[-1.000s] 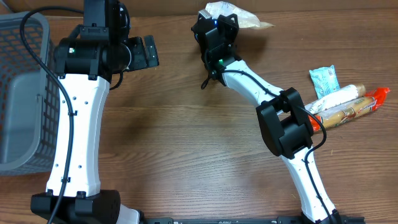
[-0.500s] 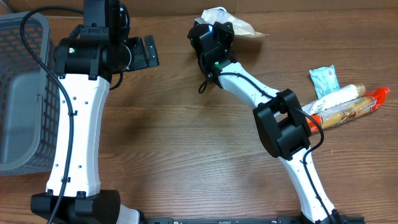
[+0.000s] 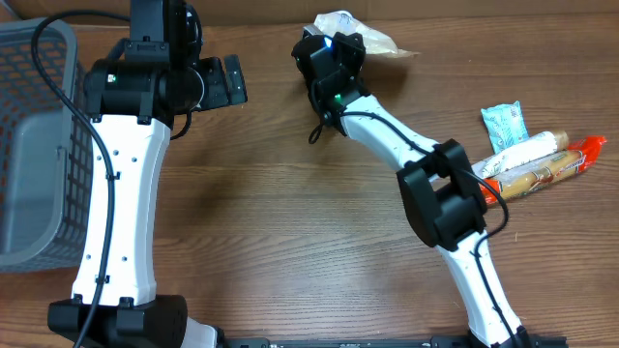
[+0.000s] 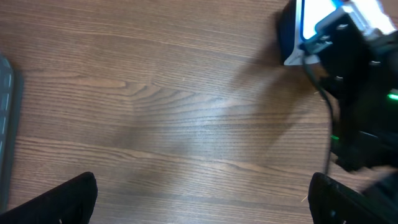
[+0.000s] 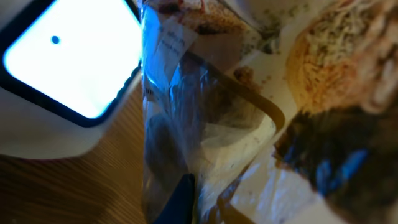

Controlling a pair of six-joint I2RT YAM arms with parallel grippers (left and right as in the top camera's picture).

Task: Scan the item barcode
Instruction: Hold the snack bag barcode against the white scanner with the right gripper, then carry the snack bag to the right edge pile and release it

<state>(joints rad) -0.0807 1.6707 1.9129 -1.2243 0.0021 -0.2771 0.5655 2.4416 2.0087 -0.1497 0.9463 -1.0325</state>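
**Right gripper offers bagged bread to the scanner**

My right gripper (image 3: 329, 58), jaws pressed together on what looks like a fold of clear film, holds the bagged bread (image 5: 186, 118) at the far edge of the table (image 3: 290, 232). The bag sits just beside the scanner (image 5: 62, 56), whose window glows white and blue. At the left edge of the table stands the grey basket (image 3: 19, 87). Beside it my left gripper (image 4: 199, 202) is spread wide, holds nothing and hovers over bare wood. At the right edge, well apart from the work, lie two long wrapped rolls (image 3: 530, 159) and a teal packet (image 3: 504, 124).

I judge the bread light, soft and easily crushed. The crust looks seeded and crumbly, and loose crumbs show inside the wrap. The film is thin, crinkled and glossy, so it will likely slide between my pads and throw glare at the scanner window. The best hold, as I read it, is on spare film at an end or seam. That keeps me off the loaf itself and clear of the printed face.

A small white label (image 5: 166, 42) shows on the film on the side toward the scanner. It is too blurred for me to tell whether it carries the barcode or lies flat enough to read.
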